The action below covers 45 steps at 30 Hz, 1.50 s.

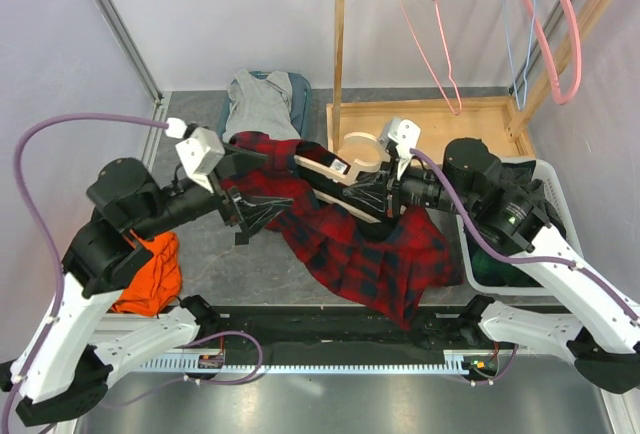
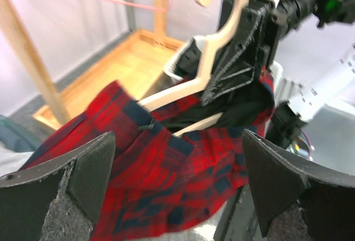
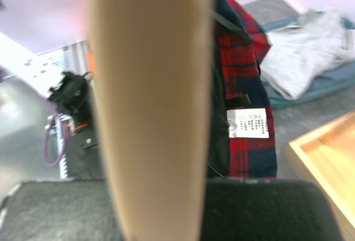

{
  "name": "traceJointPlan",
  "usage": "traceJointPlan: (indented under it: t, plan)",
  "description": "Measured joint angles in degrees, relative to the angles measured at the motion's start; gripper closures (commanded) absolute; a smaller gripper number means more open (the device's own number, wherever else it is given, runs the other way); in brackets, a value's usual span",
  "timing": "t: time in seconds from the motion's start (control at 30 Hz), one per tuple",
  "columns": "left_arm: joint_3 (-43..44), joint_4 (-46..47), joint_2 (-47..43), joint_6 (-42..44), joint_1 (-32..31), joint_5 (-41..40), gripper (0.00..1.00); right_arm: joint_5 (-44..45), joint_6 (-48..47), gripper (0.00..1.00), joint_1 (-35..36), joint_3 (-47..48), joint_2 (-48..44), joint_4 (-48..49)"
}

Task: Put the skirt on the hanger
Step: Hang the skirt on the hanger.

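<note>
The red-and-navy plaid skirt (image 1: 370,244) hangs in the air above the middle of the grey worktop (image 1: 225,264), hem toward the near edge, waist draped over the cream hanger (image 2: 183,92). My right fingers (image 2: 244,58) clamp that hanger's neck; my left fingers (image 2: 66,185) gape, holding nothing, beside the cloth. A grey garment (image 1: 258,104) lies at the far edge, a wooden rack (image 1: 340,44) at the far right corner, pale walls (image 1: 220,4) behind.
</note>
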Motion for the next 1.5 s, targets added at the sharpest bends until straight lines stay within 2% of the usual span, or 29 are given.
traceJointPlan:
  t: [0.3,0.47,0.7,0.87,0.97,1.17,1.23,1.27,1.3,1.33,1.37,1.4,1.43,1.5]
  plan:
    - [0.0,-0.9,3.3,5.9,0.0,7.4,0.00,-8.7,0.1,1.00,0.4,-1.5,3.0,-2.6]
    - [-1.3,-3.0,3.6,9.0,0.0,14.5,0.02,-12.0,-0.7,1.00,2.6,-2.4,3.0,-5.2]
    - [-7.0,-8.1,7.9,10.4,0.0,20.5,0.28,-12.9,-1.6,1.00,5.6,-3.3,4.0,-6.0]
    - [-10.4,-10.8,10.4,10.8,0.0,22.8,0.34,-12.7,-1.6,1.00,7.3,-4.3,5.0,-5.7]
    - [-11.2,-11.6,10.3,11.0,0.0,23.9,0.50,-12.5,-1.4,1.00,8.2,-4.6,5.7,-5.3]
    - [-13.3,-12.0,9.8,11.6,-0.9,25.7,0.57,-11.0,-1.4,1.00,9.1,-4.7,5.8,-5.0]
    - [-13.7,-12.1,9.8,11.8,-1.6,25.9,0.91,-10.8,-1.4,1.00,9.1,-4.9,5.8,-5.1]
    - [-13.7,-12.3,9.8,11.8,-1.9,25.8,0.98,-10.7,-1.3,1.00,9.1,-4.9,5.8,-5.1]
    - [-13.7,-12.4,9.9,12.7,-2.3,25.2,0.98,-11.2,-1.0,1.00,9.2,-5.0,5.7,-5.1]
    - [-13.7,-12.7,9.9,12.9,-2.7,25.2,0.98,-10.9,-1.0,0.96,9.3,-5.1,5.7,-5.3]
    - [-13.7,-12.8,10.0,13.0,-3.0,24.8,0.98,-11.1,-0.9,0.86,9.3,-5.1,5.6,-5.5]
    - [-13.7,-12.8,10.0,13.0,-3.3,24.3,0.98,-11.1,-0.9,0.76,9.3,-5.3,5.6,-5.5]
    - [-13.7,-12.9,10.0,13.0,-3.5,23.7,0.98,-10.9,-0.8,0.60,9.3,-5.3,5.6,-5.6]
    - [-13.7,-12.8,9.8,13.0,-3.7,22.8,0.98,-9.6,0.0,0.43,9.3,-5.3,5.5,-4.9]
